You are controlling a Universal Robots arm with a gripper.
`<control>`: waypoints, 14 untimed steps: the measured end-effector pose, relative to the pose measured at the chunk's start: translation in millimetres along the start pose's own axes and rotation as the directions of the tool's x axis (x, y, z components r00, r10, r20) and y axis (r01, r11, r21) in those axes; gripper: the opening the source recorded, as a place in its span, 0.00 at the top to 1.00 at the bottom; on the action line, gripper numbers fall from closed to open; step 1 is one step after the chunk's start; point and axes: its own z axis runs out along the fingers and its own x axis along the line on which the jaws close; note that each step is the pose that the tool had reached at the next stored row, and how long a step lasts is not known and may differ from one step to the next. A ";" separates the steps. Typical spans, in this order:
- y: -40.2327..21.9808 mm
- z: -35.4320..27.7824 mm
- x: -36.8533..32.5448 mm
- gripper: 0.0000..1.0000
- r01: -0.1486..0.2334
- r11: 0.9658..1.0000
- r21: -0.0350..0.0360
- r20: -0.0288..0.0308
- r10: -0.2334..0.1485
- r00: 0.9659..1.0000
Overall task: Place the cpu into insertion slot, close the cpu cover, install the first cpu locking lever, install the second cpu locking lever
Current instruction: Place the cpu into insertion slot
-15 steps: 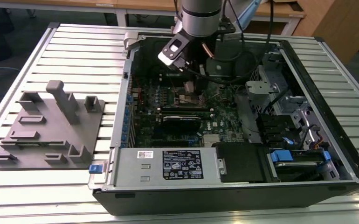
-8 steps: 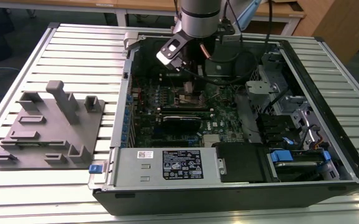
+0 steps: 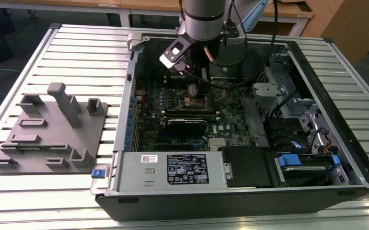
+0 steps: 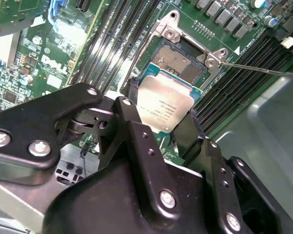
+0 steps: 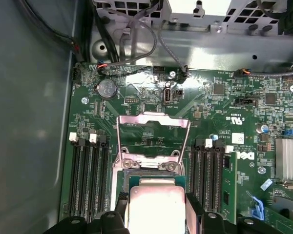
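- The black metal claw (image 4: 161, 107) was clenched on the small, flat, square cpu (image 4: 172, 100) with a dull silvery metal top. In both wrist views its two black fingers (image 4: 193, 131) pressed on two opposite edges of the chip.
- The cpu hung slightly tilted just above the small, square, dark insertion slot (image 4: 179, 59) with a silver rim, and it covered a part of it. I could not tell whether one edge already touched the slot.
- In the first wrist view the thin silver square-framed cpu cover (image 5: 154, 120) stood raised open behind the slot. In the second wrist view a thin wire locking lever (image 4: 259, 68) was swung aside.
- By my judgement the chip was light and stiff, with a smooth top that could slip, and it was fragile on its underside. The fine contacts in the slot probably bend easily too.
- The best hold seemed to be the one it had: two opposite edges, never the underside, kept level and without force.
- Several lines of small dark print stood on the cpu top, too fine to make out.
- A white logo was printed on the dark green circuit board (image 5: 224, 97).
- A black-and-white label sat on the big grey metal box (image 3: 133, 167) in the exterior view.
- The open black computer case (image 3: 347, 103) lay on a ribbed metal surface (image 3: 75, 43).
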 end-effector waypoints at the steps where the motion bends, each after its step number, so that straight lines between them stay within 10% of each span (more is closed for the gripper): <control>1: 0.0 0.1 0.0 0.46 0.000 1.000 0.000 0.000 0.000 1.000; 14: -0.6 4.1 0.1 0.46 0.000 1.000 0.000 0.000 0.000 1.000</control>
